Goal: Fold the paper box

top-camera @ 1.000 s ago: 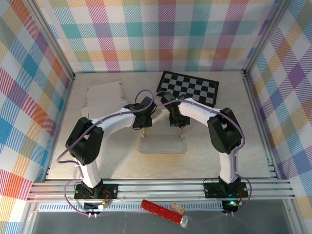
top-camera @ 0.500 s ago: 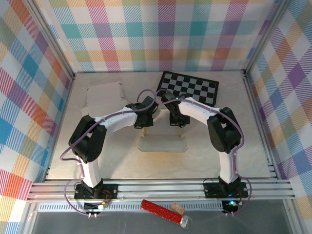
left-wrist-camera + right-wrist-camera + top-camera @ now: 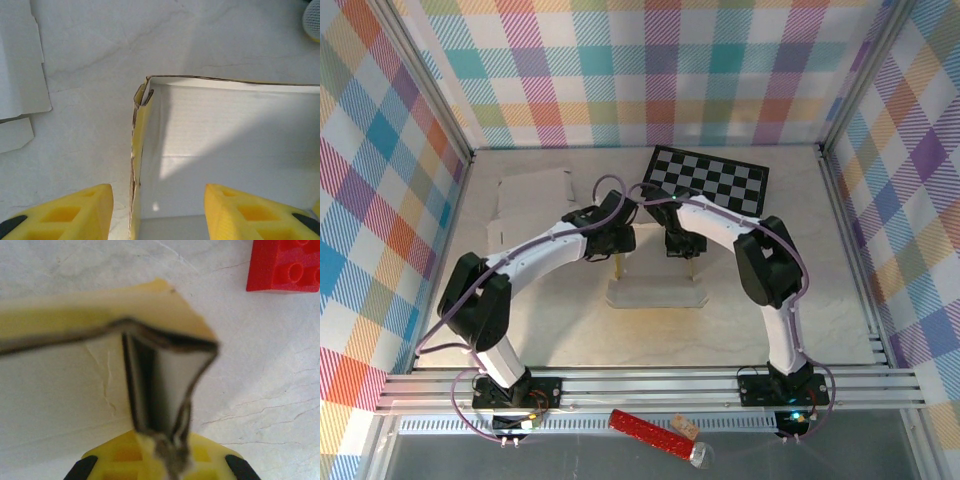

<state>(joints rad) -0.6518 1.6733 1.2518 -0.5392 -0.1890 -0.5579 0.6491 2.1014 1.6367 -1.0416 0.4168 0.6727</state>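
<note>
The paper box (image 3: 225, 140) wall stands in the frame's lower middle, between the spread fingers of the left hand (image 3: 157, 202); the right hand (image 3: 167, 460) pinches its corner.

At mid worktop (image 3: 820, 300): paper box (image 3: 655, 288). At its 11 o'clock corner, left hand (image 3: 157, 205) astride the side wall; at its 1 o'clock corner, right hand (image 3: 167, 454) pinching the wall. Farther off at 1 o'clock, checkerboard (image 3: 708, 181); at 10 o'clock, flat cardboard sheet (image 3: 533, 196).
</note>
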